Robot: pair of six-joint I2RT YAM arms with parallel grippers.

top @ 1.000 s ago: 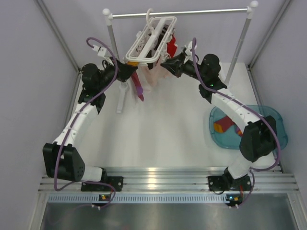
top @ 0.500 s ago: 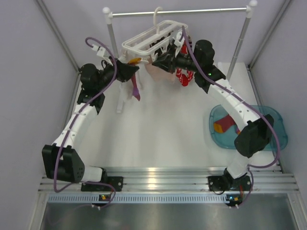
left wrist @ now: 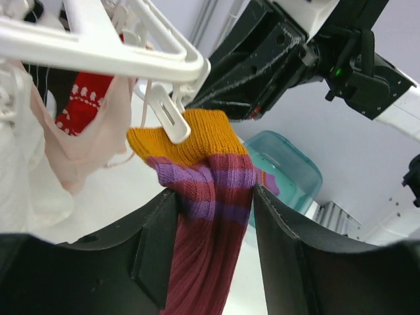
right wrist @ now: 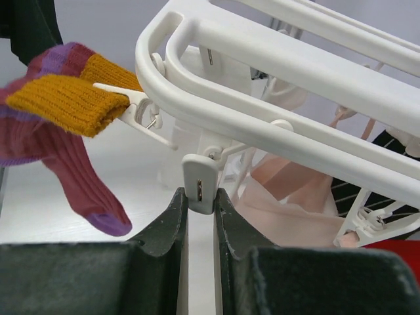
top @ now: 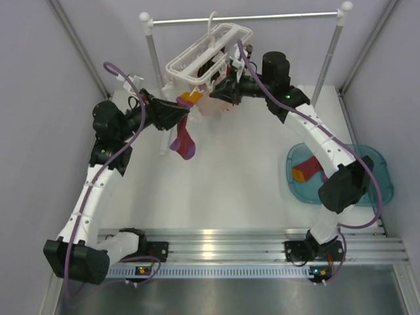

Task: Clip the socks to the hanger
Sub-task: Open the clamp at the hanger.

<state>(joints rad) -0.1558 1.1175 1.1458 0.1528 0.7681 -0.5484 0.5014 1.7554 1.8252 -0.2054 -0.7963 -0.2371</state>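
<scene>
Maroon ribbing of the orange-cuffed sock (left wrist: 200, 249) sat loose in our opening left end effector (left wrist: 213, 203), its cuff bitten by a clip (left wrist: 167, 117) under the hanger (left wrist: 98, 39); our right end effector (right wrist: 200, 200) pinched a second clip (right wrist: 199, 174).

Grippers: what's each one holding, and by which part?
Left gripper holds nothing, opening around the striped sock at its purple band, just below the orange cuff. Right gripper pinches a dangling white clip on the hanger by its lower end.

hanger (top: 190, 63) tilted (hung on rail (top: 275, 16)); magenta sock (top: 184, 140) | at left gripper (top: 186, 110)
</scene>
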